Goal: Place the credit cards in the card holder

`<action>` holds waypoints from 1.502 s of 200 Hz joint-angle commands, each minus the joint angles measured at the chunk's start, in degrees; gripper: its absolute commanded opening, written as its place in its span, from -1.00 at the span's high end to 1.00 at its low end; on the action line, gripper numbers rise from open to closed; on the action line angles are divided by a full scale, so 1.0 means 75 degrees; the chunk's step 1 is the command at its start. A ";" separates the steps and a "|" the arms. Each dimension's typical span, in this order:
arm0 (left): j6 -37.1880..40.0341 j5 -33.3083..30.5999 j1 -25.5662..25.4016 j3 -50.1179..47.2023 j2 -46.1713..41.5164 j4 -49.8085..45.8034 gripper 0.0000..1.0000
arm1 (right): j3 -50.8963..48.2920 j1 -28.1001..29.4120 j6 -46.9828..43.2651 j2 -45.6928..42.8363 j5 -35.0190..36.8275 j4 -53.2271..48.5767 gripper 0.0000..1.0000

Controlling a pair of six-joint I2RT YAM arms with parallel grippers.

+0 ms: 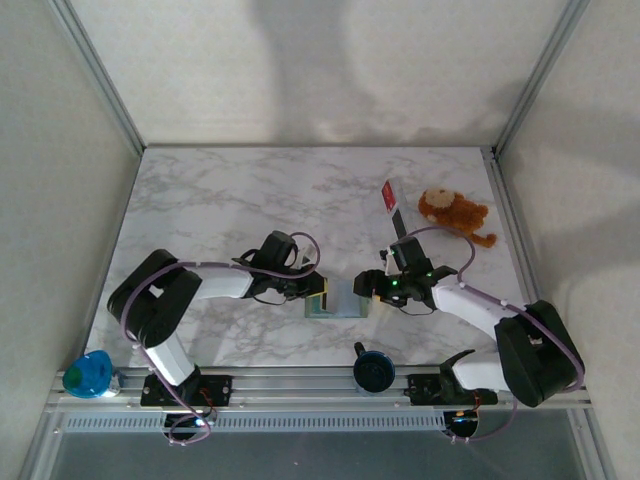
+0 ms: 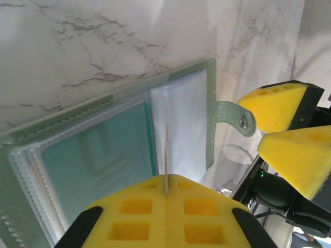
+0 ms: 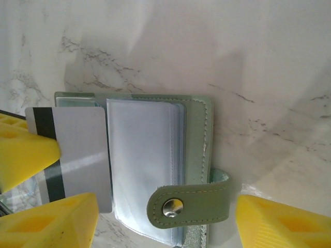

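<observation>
Centrally, near the front edge of the table [image 1: 220,200], the card holder [image 3: 196,129] lies open with its clear sleeves up. Its snap strap [image 3: 191,204] points toward the right arm.

Left gripper [image 2: 166,191]: fingers pressed together on the white card [image 3: 83,150], which shows a dark band along one side. From the left wrist the card is seen edge-on, its far edge meeting the sleeves.

Right gripper [image 3: 168,206]: jaws well apart, one finger either side of the holder's strap end, gripping nothing.

The red card [image 1: 390,197] sits toward the far right, near the plush toy [image 1: 452,211] and well apart from both grippers.

Clearance: bare marble-patterned surface extends behind and to the left of the holder. At the front, a metal rail [image 1: 300,380] carries the arm bases. A dark blue mug [image 1: 373,370] sits between them and a blue object [image 1: 88,375] at the rail's left end. Pale panels [image 1: 60,150] enclose the sides and back.
</observation>
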 commanded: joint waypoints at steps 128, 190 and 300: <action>-0.0712 0.0702 0.0215 -0.0571 0.0438 0.1525 1.00 | -0.0437 -0.0207 0.0029 0.0342 -0.0551 0.1028 -0.30; -0.0908 0.0797 0.0155 -0.0613 0.0499 0.1976 1.00 | -0.0654 -0.0206 0.0152 0.0554 -0.0744 0.1478 -0.17; -0.0967 0.0911 0.0120 -0.0867 0.0575 0.2279 1.00 | -0.0834 -0.0211 0.0159 0.0421 -0.0703 0.1709 -0.15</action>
